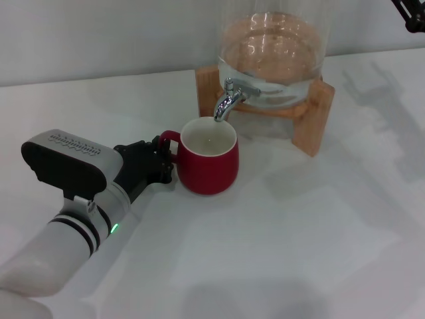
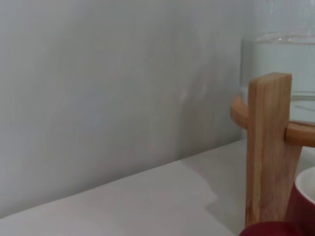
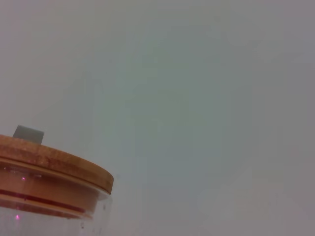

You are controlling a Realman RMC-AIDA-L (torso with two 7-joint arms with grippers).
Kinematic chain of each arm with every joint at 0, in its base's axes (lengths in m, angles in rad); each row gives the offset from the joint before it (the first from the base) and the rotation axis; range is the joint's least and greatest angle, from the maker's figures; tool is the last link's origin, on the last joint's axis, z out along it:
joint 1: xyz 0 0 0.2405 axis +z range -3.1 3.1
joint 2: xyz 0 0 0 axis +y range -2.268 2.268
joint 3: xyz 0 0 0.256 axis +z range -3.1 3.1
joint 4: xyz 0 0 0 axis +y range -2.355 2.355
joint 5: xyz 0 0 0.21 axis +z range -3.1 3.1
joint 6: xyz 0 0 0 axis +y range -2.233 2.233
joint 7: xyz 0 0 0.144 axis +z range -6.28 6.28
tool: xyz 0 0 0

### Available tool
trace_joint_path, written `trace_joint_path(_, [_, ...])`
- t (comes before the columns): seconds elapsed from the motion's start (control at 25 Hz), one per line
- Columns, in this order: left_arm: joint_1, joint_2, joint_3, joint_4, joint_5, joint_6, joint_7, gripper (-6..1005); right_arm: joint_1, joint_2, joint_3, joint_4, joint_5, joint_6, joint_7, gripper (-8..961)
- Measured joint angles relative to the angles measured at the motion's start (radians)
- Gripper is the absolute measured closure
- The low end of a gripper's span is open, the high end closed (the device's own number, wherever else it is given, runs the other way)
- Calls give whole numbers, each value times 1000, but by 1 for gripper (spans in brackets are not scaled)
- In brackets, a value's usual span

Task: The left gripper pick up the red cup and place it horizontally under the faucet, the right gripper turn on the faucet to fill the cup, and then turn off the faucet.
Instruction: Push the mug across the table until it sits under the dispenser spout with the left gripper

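The red cup stands upright on the white table, its off-white inside facing up directly below the spout of the chrome faucet. My left gripper is at the cup's left side, its black fingers closed around the small loop handle. In the left wrist view only a sliver of the red cup shows. Only a black tip of my right gripper shows, at the top right corner, high above the table and far from the faucet.
A large clear glass jar holding water sits on a wooden stand behind the cup, close to the wall. Its wooden lid shows in the right wrist view. White table spreads in front and to the right.
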Motion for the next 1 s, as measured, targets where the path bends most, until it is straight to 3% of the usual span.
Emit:
trace_joint_path(0.52, [-10,1,-48,8,0,80,1,890,0,0,-2,1,0,1,1,261])
trace_joint_path(0.76, [-11,0,-75,8,2,102,7,763,0,0,-2,2,0,7,1,261])
trace_joint_path(1.0, [-28,0,-81,7,1,128,8,758,0,0,-2,3,0,9,2,261])
